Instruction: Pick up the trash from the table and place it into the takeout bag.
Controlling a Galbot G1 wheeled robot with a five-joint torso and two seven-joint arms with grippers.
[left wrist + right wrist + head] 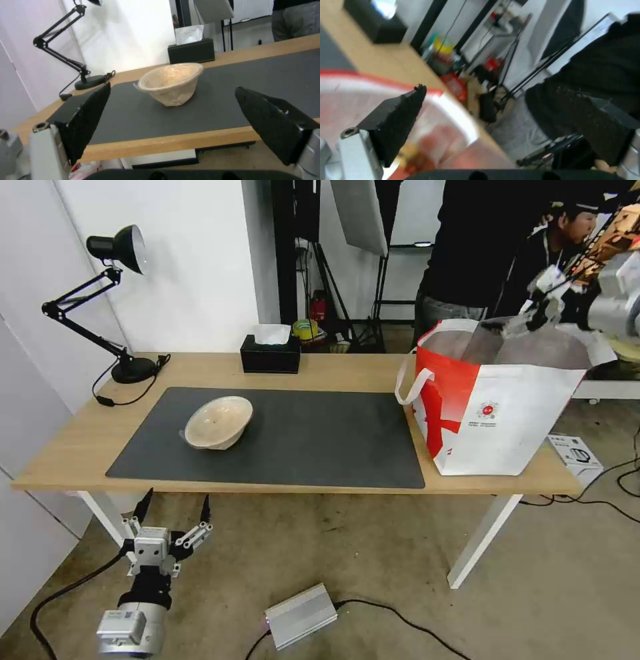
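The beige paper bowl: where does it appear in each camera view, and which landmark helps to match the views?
Head view: the beige paper bowl lies tilted on the left part of the dark grey mat.
Left wrist view: it sits on the mat, beyond the open left gripper.
Right wrist view: not in it.
Shared landmark: the black tissue box at the table's far edge.

Spread right pincer (493, 100) — above takeout bag (360, 100)

At the lower left of the head view we see our left gripper (175, 505) pointing upward, fingers spread wide and empty. Our right gripper (517, 323) sits at the upper right, apparently open, arm reaching in from the frame's edge.
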